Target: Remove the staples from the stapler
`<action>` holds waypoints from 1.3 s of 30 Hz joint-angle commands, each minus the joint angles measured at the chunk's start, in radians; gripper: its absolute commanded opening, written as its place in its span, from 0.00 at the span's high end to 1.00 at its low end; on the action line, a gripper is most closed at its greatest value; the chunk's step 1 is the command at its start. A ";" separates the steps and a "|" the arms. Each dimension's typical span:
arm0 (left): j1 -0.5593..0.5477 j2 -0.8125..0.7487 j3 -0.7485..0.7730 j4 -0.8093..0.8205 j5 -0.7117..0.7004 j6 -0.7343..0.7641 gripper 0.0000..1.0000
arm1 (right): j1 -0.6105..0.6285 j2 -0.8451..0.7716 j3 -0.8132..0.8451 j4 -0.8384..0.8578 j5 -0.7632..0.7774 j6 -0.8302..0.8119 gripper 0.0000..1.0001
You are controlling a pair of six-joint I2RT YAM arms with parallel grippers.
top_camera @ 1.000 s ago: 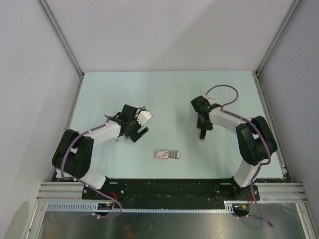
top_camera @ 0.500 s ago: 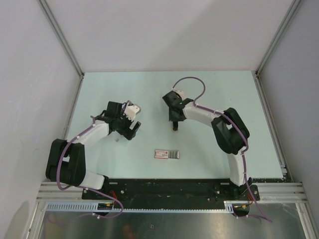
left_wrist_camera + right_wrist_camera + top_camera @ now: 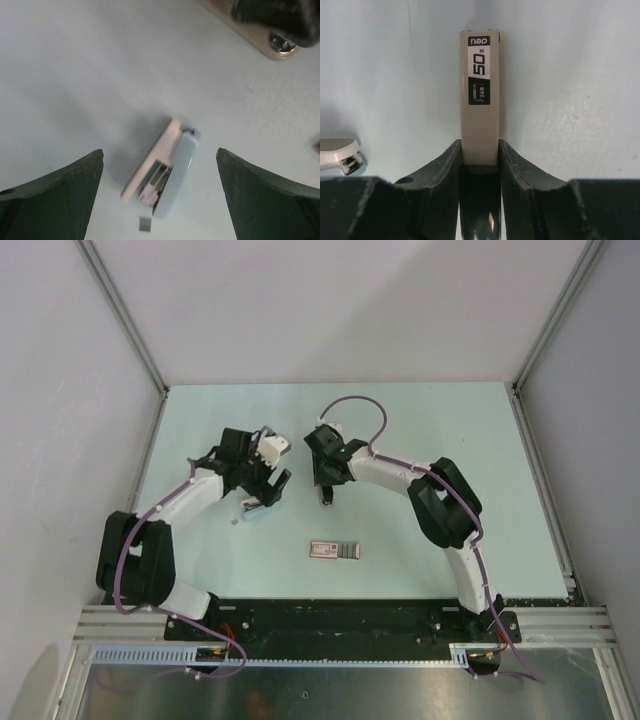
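Observation:
The pale blue-and-white stapler [image 3: 165, 170] lies on its side on the table, its grey metal rail showing. In the top view it [image 3: 252, 505] is partly hidden under the left wrist. My left gripper [image 3: 160, 152] [image 3: 268, 490] hovers above it, open and empty, with one finger on each side. A small grey staple strip [image 3: 145, 224] lies just off the stapler's open end. My right gripper [image 3: 479, 145] [image 3: 325, 488] is shut on a beige bar [image 3: 480, 100] printed "50" and "24/8", close to the right of the stapler.
A flat red-and-white box with a grey part [image 3: 335, 550] lies near the front middle of the table. A white rounded end with a metal tip [image 3: 340, 152] shows at the lower left of the right wrist view. Metal frame rails border the table.
My right arm has swung left across the table with the beige bar and now sits beside the left gripper. My left gripper has risen slightly.

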State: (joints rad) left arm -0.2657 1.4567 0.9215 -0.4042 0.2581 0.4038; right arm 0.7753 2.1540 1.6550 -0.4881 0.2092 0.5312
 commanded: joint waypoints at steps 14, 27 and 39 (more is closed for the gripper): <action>-0.076 0.192 0.074 0.055 -0.107 0.031 0.01 | 0.018 -0.092 -0.128 0.010 -0.045 0.000 0.55; -0.061 0.229 0.065 0.057 -0.310 -0.082 0.22 | 0.079 -0.134 -0.097 -0.066 0.076 -0.064 0.58; -0.009 0.122 -0.001 0.003 -0.363 -0.152 0.19 | 0.099 -0.139 -0.057 -0.120 0.092 -0.094 0.54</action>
State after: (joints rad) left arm -0.2878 1.6489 0.9463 -0.3813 -0.0765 0.2951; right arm 0.8684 2.0808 1.5455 -0.5766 0.2745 0.4648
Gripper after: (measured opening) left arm 0.792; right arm 0.449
